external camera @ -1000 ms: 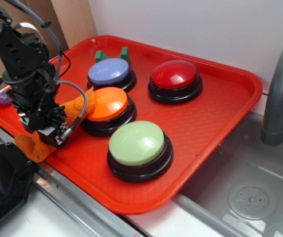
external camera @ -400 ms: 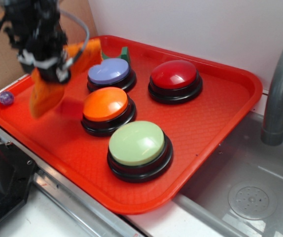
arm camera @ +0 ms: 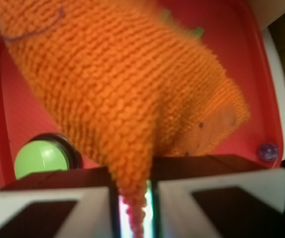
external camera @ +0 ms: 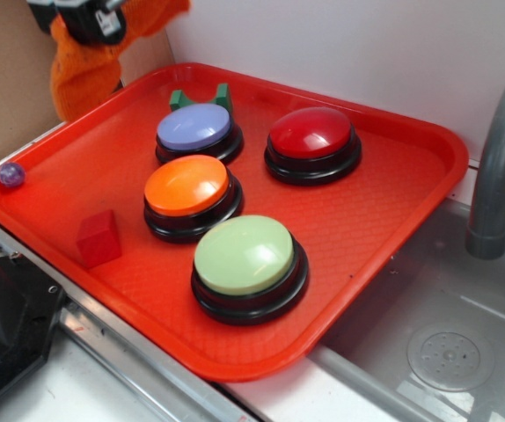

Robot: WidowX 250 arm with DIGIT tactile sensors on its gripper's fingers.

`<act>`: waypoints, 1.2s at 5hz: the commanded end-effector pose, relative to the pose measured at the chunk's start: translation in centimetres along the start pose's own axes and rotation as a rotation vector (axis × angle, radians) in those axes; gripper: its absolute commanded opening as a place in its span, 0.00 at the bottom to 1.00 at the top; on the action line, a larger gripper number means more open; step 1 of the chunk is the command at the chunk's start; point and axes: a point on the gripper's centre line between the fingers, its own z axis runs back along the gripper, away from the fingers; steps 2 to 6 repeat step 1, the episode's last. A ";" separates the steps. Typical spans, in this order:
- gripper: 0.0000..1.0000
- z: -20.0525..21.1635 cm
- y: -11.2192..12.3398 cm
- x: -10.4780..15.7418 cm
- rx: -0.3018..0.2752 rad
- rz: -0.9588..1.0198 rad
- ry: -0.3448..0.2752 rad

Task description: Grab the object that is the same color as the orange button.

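Observation:
My gripper [external camera: 94,22] is at the top left of the exterior view, high above the red tray's [external camera: 384,220] far left corner. It is shut on the orange knit cloth [external camera: 81,70], which hangs below it. In the wrist view the cloth [arm camera: 117,84] fills most of the frame and its narrow end is pinched between my fingers [arm camera: 48,208]. The orange button [external camera: 186,186] with its black base sits on the tray, left of centre, well below the cloth.
A red button [external camera: 311,134], a pale green button [external camera: 245,255] and a lilac button [external camera: 194,127] stand on the tray. A small red cube [external camera: 99,237] lies near its front left edge. A green block [external camera: 201,95] sits behind. A purple ball [external camera: 10,174] lies on the tray near its left rim; a sink [external camera: 446,352] and tap [external camera: 499,149] lie outside.
My gripper has risen from the tray's front left, lifting the cloth up and back to the top left. The red cube that was under the cloth now shows.

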 end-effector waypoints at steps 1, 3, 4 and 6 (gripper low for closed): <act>0.00 -0.2 0.6 -0.1 0.033 -0.025 0.011; 0.00 -0.2 0.6 -0.1 0.033 -0.025 0.011; 0.00 -0.2 0.6 -0.1 0.033 -0.025 0.011; 0.00 -0.2 0.6 -0.1 0.033 -0.025 0.011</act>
